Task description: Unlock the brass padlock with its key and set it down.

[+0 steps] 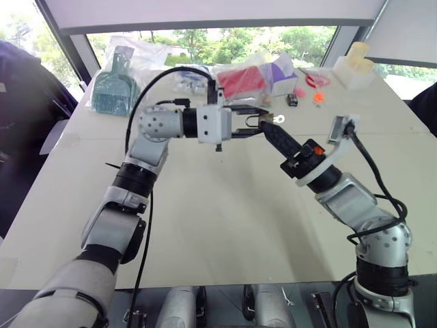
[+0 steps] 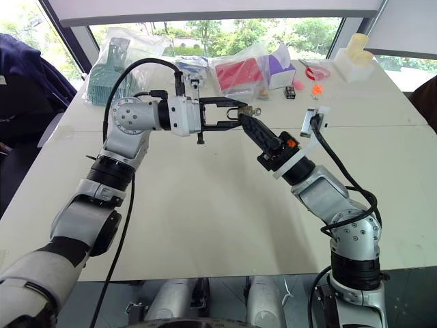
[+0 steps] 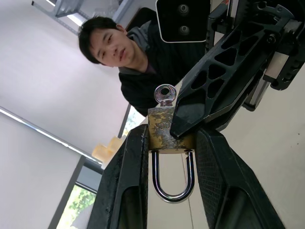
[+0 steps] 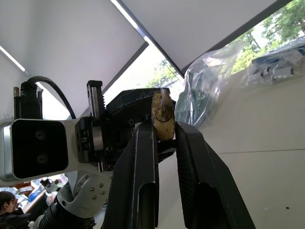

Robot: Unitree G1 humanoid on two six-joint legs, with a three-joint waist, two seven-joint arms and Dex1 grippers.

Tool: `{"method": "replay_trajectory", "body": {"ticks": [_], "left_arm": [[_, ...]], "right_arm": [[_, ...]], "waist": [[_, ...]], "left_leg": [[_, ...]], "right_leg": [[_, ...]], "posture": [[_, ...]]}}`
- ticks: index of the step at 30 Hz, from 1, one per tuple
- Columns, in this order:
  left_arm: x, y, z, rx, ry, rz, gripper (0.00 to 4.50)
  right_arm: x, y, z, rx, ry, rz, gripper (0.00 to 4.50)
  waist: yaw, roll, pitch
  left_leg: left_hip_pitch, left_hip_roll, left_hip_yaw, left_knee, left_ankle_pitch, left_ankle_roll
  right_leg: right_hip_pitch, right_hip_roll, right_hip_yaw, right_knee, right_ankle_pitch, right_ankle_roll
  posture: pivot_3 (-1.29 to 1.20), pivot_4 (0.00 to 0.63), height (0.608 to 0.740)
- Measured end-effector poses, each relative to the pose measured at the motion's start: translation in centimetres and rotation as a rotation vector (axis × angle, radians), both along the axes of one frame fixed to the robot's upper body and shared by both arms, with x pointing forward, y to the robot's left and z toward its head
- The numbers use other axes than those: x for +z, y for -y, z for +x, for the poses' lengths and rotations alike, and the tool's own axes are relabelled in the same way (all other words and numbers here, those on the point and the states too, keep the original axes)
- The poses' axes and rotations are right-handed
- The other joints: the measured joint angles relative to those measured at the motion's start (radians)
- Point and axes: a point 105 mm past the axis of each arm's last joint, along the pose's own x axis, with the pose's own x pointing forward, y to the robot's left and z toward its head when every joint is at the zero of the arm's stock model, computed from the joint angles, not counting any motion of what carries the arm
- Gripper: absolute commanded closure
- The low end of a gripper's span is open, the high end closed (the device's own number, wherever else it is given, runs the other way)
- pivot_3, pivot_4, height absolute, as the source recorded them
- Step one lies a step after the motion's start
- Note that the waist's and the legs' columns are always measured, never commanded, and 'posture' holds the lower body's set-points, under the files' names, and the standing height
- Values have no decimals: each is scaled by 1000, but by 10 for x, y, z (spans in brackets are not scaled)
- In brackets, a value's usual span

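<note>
The brass padlock (image 3: 164,131) is held up over the middle of the table, its yellow body wedged between the two black fingers of my left gripper (image 1: 261,123) and its silvery shackle (image 3: 171,188) lying in the gap between them. The key (image 3: 165,94) sits in the lock with its round holed head sticking out. My right gripper (image 1: 268,130) comes up from the lower right and is shut on the same padlock body (image 4: 163,121), one finger on each side. Both grippers meet at the lock, well above the tabletop.
Along the table's far edge lie a green item in a plastic bag (image 1: 116,85), a red box in a bag (image 1: 240,80), a purple and white box (image 1: 283,74), a small black trinket (image 1: 292,100) and orange bits (image 1: 318,97). A person (image 3: 143,62) sits nearby.
</note>
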Motion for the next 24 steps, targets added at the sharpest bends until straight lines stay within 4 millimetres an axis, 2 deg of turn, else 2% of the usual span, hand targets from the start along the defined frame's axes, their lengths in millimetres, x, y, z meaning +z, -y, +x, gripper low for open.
{"method": "replay_trajectory", "body": {"ticks": [5, 8, 13, 18, 24], "left_arm": [[1, -8, 2, 16, -52, -3, 482], [2, -14, 5, 30, -133, 7, 482], [-14, -20, 3, 30, -308, 67, 482], [-12, -25, 0, 38, -367, 76, 482], [-3, -33, 16, 109, -417, -21, 482]], "right_arm": [[-5, -7, -1, 23, -13, -16, 4472], [-7, -9, -1, 26, -16, -29, 4472], [-6, -7, 1, -1, -6, -34, 4472], [-6, -7, 2, -6, -4, -31, 4472], [-7, -6, 3, -13, -4, -38, 4472]], "waist": [[0, 0, 0], [1, 0, 0], [-2, 0, 0], [0, 0, 0], [0, 0, 0]], "left_leg": [[0, 0, 0, 0, 0, 0], [0, 0, 0, 0, 0, 0], [0, 0, 0, 0, 0, 0], [0, 0, 0, 0, 0, 0], [0, 0, 0, 0, 0, 0]], "right_leg": [[0, 0, 0, 0, 0, 0], [0, 0, 0, 0, 0, 0], [0, 0, 0, 0, 0, 0], [0, 0, 0, 0, 0, 0], [0, 0, 0, 0, 0, 0]], "posture": [[0, 150, 735], [0, 150, 735], [0, 150, 735], [0, 150, 735], [0, 150, 735]]}}
